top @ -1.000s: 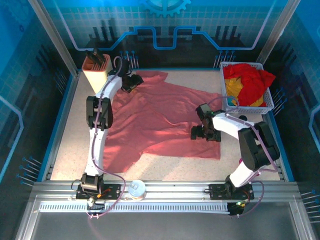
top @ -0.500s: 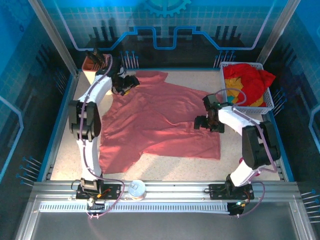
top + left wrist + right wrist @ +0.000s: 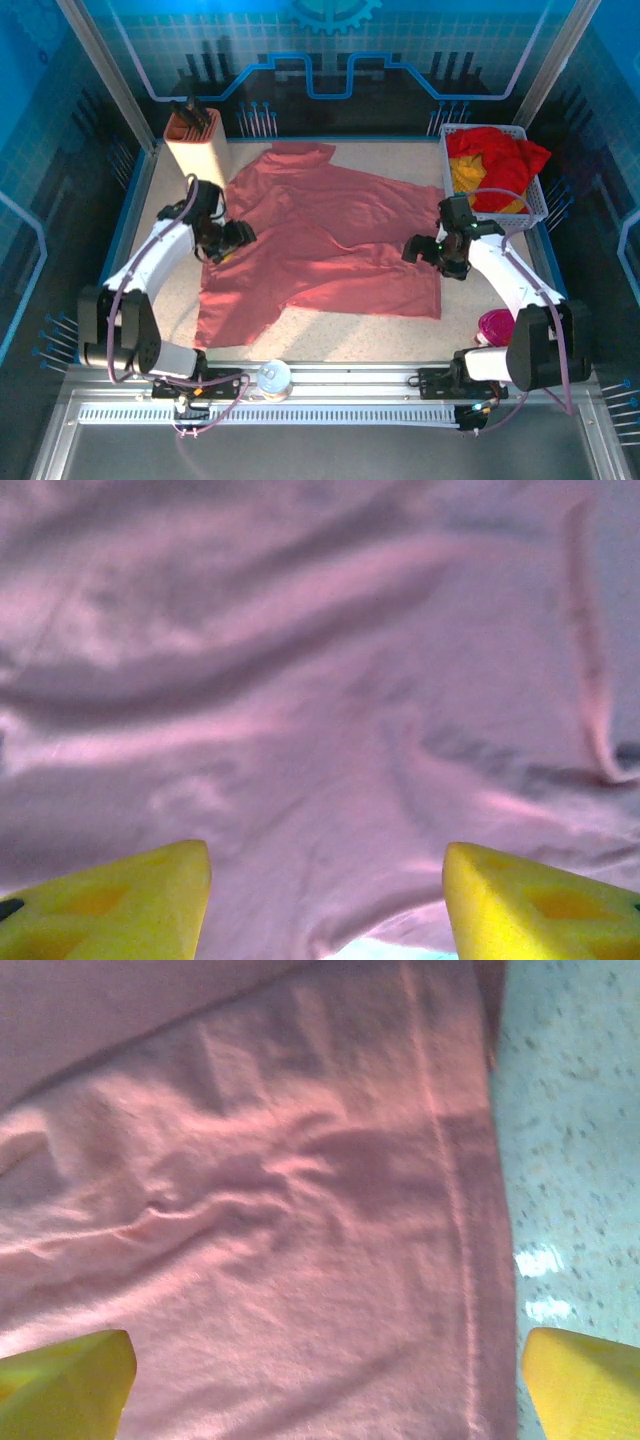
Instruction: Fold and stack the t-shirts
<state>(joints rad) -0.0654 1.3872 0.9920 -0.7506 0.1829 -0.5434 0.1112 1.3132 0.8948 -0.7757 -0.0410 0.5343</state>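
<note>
The pink t-shirt (image 3: 330,235) is lying spread across the table (image 3: 350,335). Left gripper (image 3: 230,243) and right gripper (image 3: 420,250) are hovering over it, fingers apart.

Salmon-pink t-shirt (image 3: 320,240) — spread open and wrinkled across the tabletop (image 3: 360,330) centre. Red t-shirt (image 3: 505,160) and yellow t-shirt (image 3: 462,175) — crumpled together in the white basket (image 3: 538,212), far right.

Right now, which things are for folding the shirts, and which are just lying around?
For the job:
- the big salmon-pink cloth t-shirt spread flat
- the crumpled bright red t-shirt
- the crumpled yellow t-shirt
- the white plastic mesh basket

Just lying about:
- the tan block holding dark tools
- the small pink round thing
</note>
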